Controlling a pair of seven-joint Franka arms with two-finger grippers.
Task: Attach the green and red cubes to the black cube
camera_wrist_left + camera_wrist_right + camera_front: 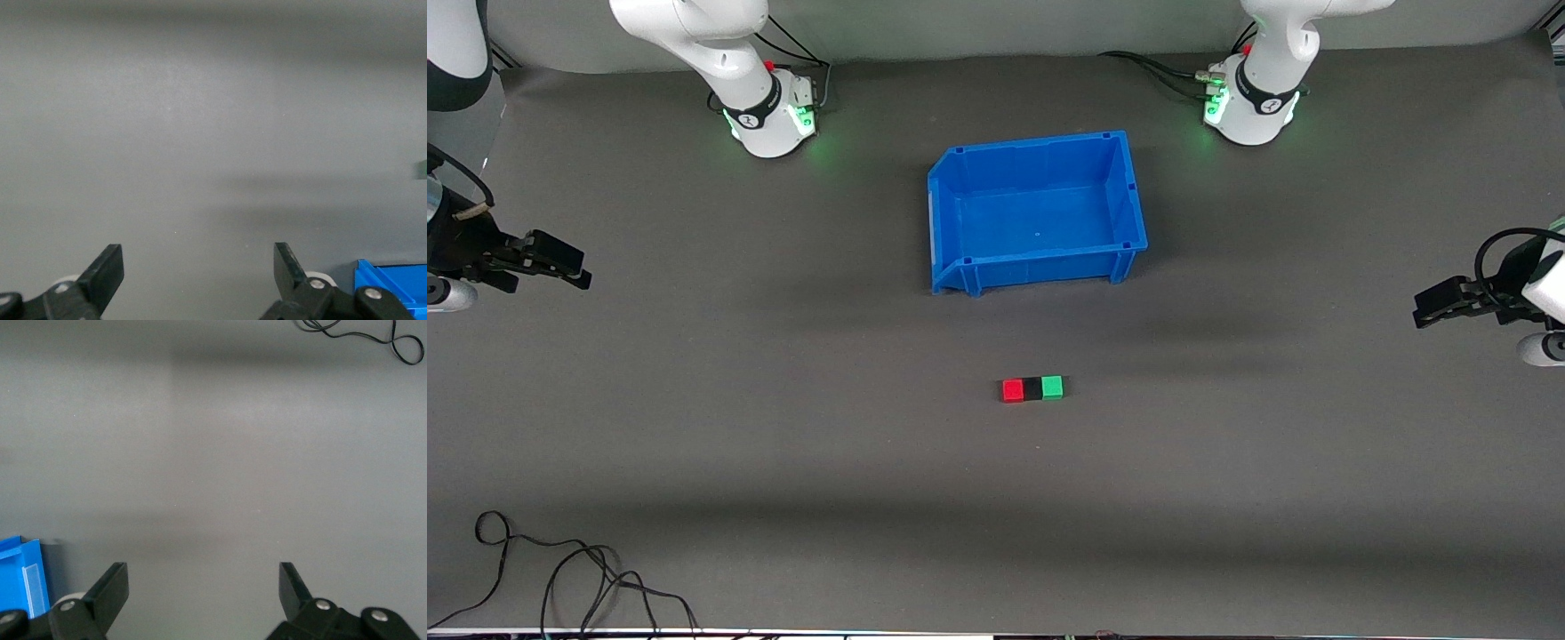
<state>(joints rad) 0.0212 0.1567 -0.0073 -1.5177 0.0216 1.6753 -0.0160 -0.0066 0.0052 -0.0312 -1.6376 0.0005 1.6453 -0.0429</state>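
Note:
The red cube, the black cube and the green cube lie touching in one row on the grey mat, black in the middle, nearer to the front camera than the blue bin. A green sliver shows at the edge of the left wrist view. My left gripper is open and empty over the mat at the left arm's end of the table, away from the cubes; its own view shows it too. My right gripper is open and empty over the right arm's end.
An empty blue bin stands between the arm bases and the cubes; its corner shows in both wrist views. A black cable lies near the table's front edge at the right arm's end.

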